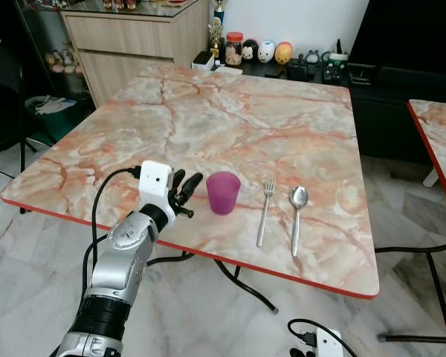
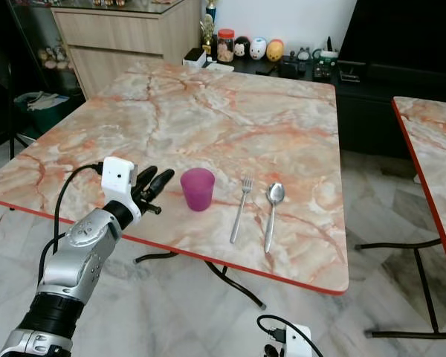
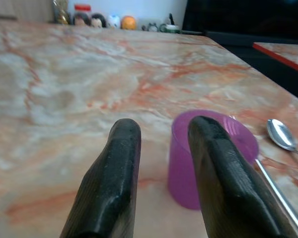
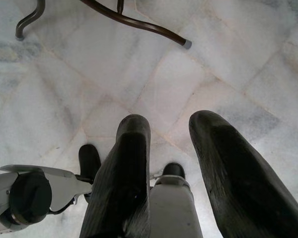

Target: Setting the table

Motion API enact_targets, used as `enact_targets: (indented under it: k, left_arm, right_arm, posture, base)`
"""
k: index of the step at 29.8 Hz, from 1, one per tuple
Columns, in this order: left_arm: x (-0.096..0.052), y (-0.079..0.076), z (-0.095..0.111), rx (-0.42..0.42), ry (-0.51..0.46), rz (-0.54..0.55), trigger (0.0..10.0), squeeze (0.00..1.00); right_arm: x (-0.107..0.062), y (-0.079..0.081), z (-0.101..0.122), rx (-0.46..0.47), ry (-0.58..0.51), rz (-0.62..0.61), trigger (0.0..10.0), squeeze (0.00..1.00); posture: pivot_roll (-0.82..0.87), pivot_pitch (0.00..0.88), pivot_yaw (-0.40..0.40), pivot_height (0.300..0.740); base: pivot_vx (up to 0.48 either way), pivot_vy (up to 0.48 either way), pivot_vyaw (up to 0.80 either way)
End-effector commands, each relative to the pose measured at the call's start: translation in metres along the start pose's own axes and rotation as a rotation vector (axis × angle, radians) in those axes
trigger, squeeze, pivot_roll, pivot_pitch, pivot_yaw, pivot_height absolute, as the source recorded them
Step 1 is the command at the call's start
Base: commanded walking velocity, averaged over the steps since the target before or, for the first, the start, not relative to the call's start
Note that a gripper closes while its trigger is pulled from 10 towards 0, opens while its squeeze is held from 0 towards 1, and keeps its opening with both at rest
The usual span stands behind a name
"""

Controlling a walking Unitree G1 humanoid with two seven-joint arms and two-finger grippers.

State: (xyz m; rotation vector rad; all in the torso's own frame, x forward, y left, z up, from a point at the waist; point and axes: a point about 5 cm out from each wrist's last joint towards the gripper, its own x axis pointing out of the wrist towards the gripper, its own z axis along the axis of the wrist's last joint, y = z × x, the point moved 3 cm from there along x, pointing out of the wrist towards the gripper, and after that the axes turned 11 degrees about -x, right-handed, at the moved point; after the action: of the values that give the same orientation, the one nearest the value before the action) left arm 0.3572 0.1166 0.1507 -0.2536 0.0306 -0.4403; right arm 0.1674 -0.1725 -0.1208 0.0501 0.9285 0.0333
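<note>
A purple plastic cup (image 1: 223, 192) stands upright on the marble table (image 1: 230, 119), near its front edge. Right of the cup lie a fork (image 1: 264, 212) and a spoon (image 1: 297, 217), side by side with handles toward me. My left gripper (image 1: 187, 187) hovers just left of the cup, open, with nothing between its fingers. In the left wrist view the cup (image 3: 208, 158) sits just beyond one black fingertip (image 3: 218, 163), partly behind it. My right gripper (image 4: 166, 148) hangs low over the floor, open and holding nothing.
Jars and small figurines (image 1: 256, 50) line a dark low cabinet behind the table. A wooden sideboard (image 1: 126, 41) stands at the back left. A second marble table (image 1: 440, 141) is at the right. Metal table legs (image 1: 241, 286) stand on the tiled floor below.
</note>
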Motion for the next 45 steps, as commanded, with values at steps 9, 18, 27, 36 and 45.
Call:
enact_targets:
  k: [9, 18, 27, 36, 45]
  left_arm:
    - [0.008, -0.011, -0.001, -0.064, 0.092, -0.077, 10.0, 1.0]
    - [0.023, -0.016, 0.0, -0.102, 0.108, -0.032, 10.0, 0.0]
    - [0.037, -0.007, 0.003, -0.109, 0.089, 0.098, 10.0, 0.0]
    - [0.049, -0.01, 0.008, -0.084, 0.095, 0.117, 10.0, 0.0]
    - [0.05, -0.011, 0.026, -0.035, -0.038, 0.083, 10.0, 0.0]
  right_arm:
    - [0.0, -0.002, 0.001, -0.002, -0.002, -0.009, 10.0, 0.0]
    - [0.0, -0.002, 0.001, -0.002, -0.001, -0.008, 10.0, 0.0]
    - [0.0, -0.001, 0.001, 0.0, -0.002, -0.008, 10.0, 0.0]
    - [0.0, 0.0, 0.001, 0.003, -0.002, -0.006, 10.0, 0.0]
    - [0.0, -0.001, 0.001, 0.01, -0.004, -0.013, 10.0, 0.0]
  posture:
    - [0.09, 0.0, -0.037, 0.74]
    - [0.09, 0.0, -0.035, 0.74]
    - [0.09, 0.0, -0.033, 0.74]
    - [0.09, 0.0, -0.029, 0.74]
    - [0.09, 0.0, -0.028, 0.74]
  base:
    - [0.0, 0.0, 0.0]
    - [0.0, 0.0, 0.0]
    - [0.0, 0.0, 0.0]
    - [0.0, 0.0, 0.0]
    - [0.0, 0.0, 0.0]
